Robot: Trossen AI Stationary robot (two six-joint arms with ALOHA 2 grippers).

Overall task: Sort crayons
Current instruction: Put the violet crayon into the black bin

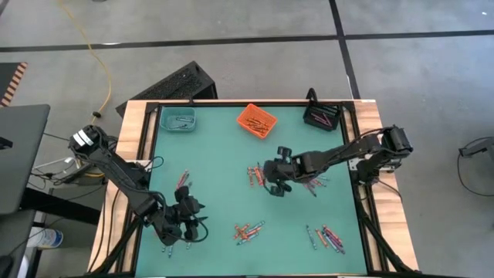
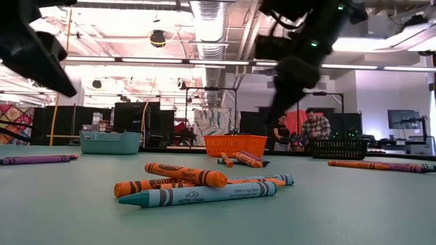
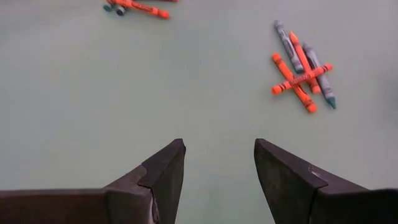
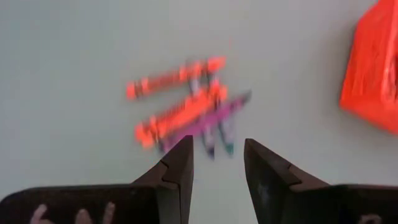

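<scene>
Crayons lie flat in small heaps on the green mat: one heap (image 1: pixel 253 174) mid-table, one (image 1: pixel 248 230) near the front, one (image 1: pixel 328 238) at the front right, and a few purple ones (image 1: pixel 183 180) on the left. My left gripper (image 1: pixel 197 218) hovers open at the front left, its fingers (image 3: pixel 219 155) over bare mat, with the orange and blue-grey front heap (image 3: pixel 303 71) ahead of it. My right gripper (image 1: pixel 270 179) hovers open mid-table. The orange and purple heap (image 4: pixel 186 112) lies just past its fingers (image 4: pixel 217 149).
A teal bin (image 1: pixel 178 119), an orange bin (image 1: pixel 256 120) and a black bin (image 1: pixel 323 116) stand along the far edge. More crayons (image 1: pixel 315 184) lie under the right arm. In the low view a near heap (image 2: pixel 194 185) fills the foreground, and people stand in the room behind.
</scene>
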